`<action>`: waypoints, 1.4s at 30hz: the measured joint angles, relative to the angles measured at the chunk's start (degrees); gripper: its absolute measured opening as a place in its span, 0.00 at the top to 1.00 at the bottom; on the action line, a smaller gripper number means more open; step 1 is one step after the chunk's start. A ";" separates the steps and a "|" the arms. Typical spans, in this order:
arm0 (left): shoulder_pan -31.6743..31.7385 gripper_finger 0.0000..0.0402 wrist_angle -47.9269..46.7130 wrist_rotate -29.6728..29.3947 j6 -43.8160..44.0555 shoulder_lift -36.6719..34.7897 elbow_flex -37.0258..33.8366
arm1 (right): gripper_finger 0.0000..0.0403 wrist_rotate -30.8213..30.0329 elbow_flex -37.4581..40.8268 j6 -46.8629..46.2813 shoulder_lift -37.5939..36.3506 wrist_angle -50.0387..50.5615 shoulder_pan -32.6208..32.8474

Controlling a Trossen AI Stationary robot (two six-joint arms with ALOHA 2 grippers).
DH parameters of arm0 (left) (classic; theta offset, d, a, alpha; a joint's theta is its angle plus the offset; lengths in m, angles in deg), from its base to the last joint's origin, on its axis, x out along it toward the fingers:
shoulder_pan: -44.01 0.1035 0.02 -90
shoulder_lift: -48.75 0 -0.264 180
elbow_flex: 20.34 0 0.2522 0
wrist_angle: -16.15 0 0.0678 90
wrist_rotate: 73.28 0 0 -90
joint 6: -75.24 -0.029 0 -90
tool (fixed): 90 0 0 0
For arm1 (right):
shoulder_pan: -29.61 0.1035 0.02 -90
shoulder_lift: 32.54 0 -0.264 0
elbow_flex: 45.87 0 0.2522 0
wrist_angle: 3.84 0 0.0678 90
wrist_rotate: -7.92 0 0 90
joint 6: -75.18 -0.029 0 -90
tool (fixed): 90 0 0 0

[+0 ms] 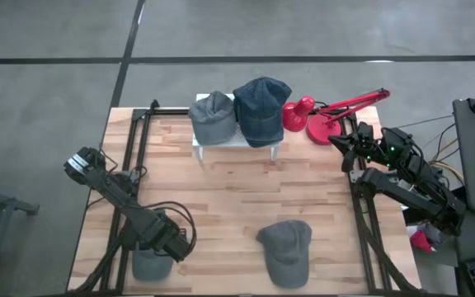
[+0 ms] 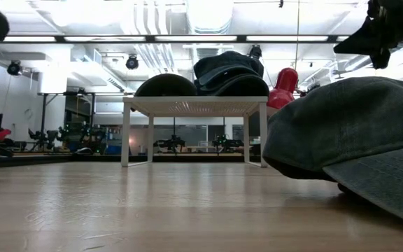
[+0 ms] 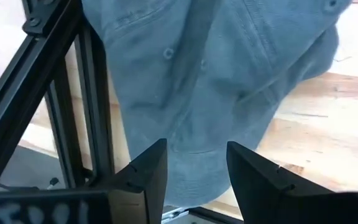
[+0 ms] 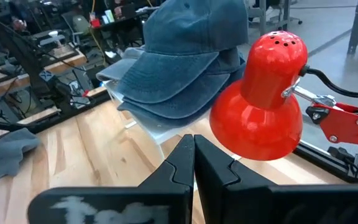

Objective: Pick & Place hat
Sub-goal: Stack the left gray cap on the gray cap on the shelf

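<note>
A grey-blue hat (image 1: 151, 266) lies on the table at the near left corner, beside the black frame rail, and fills the left wrist view (image 3: 216, 81). My left gripper (image 1: 158, 250) is open and points down over it, its fingers (image 3: 151, 171) on either side of the hat's near edge. A grey cap (image 1: 287, 249) lies flat on the table at the near right (image 2: 355, 140). A grey hat (image 1: 213, 117) and stacked blue hats (image 1: 262, 107) sit on a small white stand (image 1: 239, 142). My right gripper (image 4: 194, 155) is shut and empty at the far right, near the red lamp (image 1: 313, 122). My left gripper comes at the grey-blue hat from above with its fingers apart over the hat's edge (image 3: 194, 146). I cannot tell whether the fingertips touch the cloth. The hat lies flat on the table.
A black frame rail (image 3: 73, 106) runs close beside the grey-blue hat, and another rail (image 1: 368, 223) runs along the right side. The red desk lamp (image 4: 263, 99) stands next to the white stand at the far right. Bare wood lies between the stand and the grey cap.
</note>
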 joint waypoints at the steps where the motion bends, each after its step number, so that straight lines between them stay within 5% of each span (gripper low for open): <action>1: -0.06 0.61 -0.12 0.07 0.01 0.00 -0.12 | 0.98 -0.01 0.00 0.01 0.05 0.05 0.00; 8: -0.10 0.60 3.16 0.08 0.20 -0.02 -4.66 | 0.98 0.06 -0.13 -0.39 0.02 -0.12 -0.02; 22: -0.03 0.62 28.40 0.10 -1.27 -0.35 -22.45 | 0.98 0.17 -0.15 -3.15 0.07 -0.09 0.00; 33: -0.12 0.96 32.17 -4.14 -4.11 -0.17 -24.98 | 0.98 0.17 -0.22 -3.37 0.04 0.14 0.00; 42: -0.07 0.99 32.17 -6.83 -5.71 -0.20 -23.66 | 0.98 0.17 -0.24 -3.20 0.07 0.12 0.00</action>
